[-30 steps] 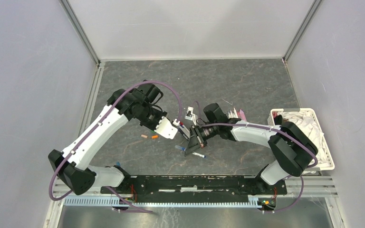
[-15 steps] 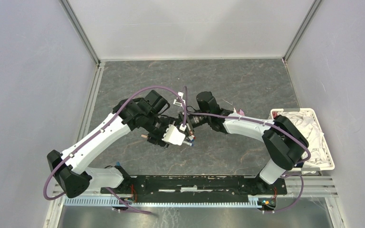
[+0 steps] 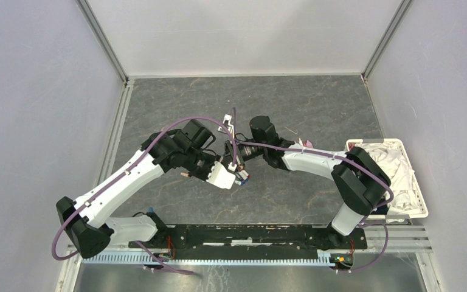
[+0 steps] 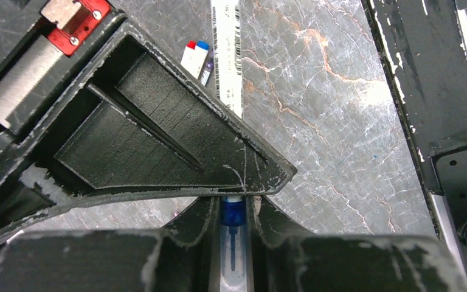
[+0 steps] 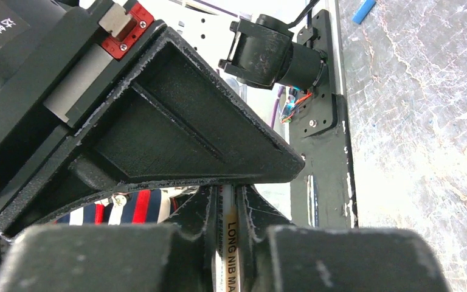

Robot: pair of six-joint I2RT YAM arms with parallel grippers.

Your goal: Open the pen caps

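Observation:
Both grippers meet over the middle of the table on one pen. My left gripper (image 3: 238, 177) (image 4: 233, 204) is shut on the pen's end with the blue cap (image 4: 232, 214). The right gripper's black finger (image 4: 176, 128) lies right across its tips. My right gripper (image 3: 236, 160) (image 5: 227, 198) is shut on the same pen's white barrel (image 5: 231, 243), printed "LONG NIB". The left gripper's finger (image 5: 176, 121) crosses just above it. White pens with red and blue (image 4: 194, 56) ends lie on the table beyond.
A white basket (image 3: 418, 182) holding a white cloth (image 3: 389, 159) stands at the right edge. A few pink-ended pens (image 3: 308, 145) lie by the right forearm. A loose blue cap (image 5: 362, 11) lies near the black base rail (image 5: 328, 134).
The left gripper has swung right and toward the front. The right gripper has moved left and back. They now meet on one pen and have barely shifted in the last half second.

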